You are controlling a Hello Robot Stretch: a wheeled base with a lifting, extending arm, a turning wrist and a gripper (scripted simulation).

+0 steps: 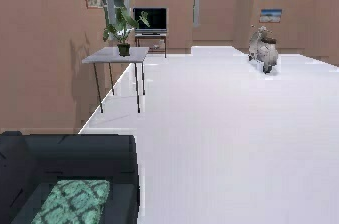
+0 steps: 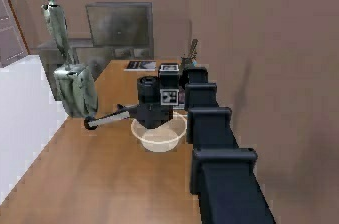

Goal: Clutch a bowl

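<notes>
A pale, shallow bowl [image 2: 160, 136] rests on a brown wooden tabletop [image 2: 97, 180] in the arm side view. The dark arm [image 2: 212, 140] stretches up from the bottom edge over the table, ending in two white marker squares. Left of them is the gripper [image 2: 90, 124], whose dark body lies over the bowl's far rim while its thin fingers point left over bare wood. I cannot tell whether the gripper touches the bowl or holds anything.
A grey-green cactus-like plant [image 2: 67, 65] stands at the table's far left, with a dark framed panel [image 2: 117, 22] behind it. In the forward view a dark sofa [image 1: 57, 175] with a teal cushion sits bottom left, beyond it a small table [image 1: 115, 56] with a potted plant, a scooter [image 1: 265, 50] and open white floor.
</notes>
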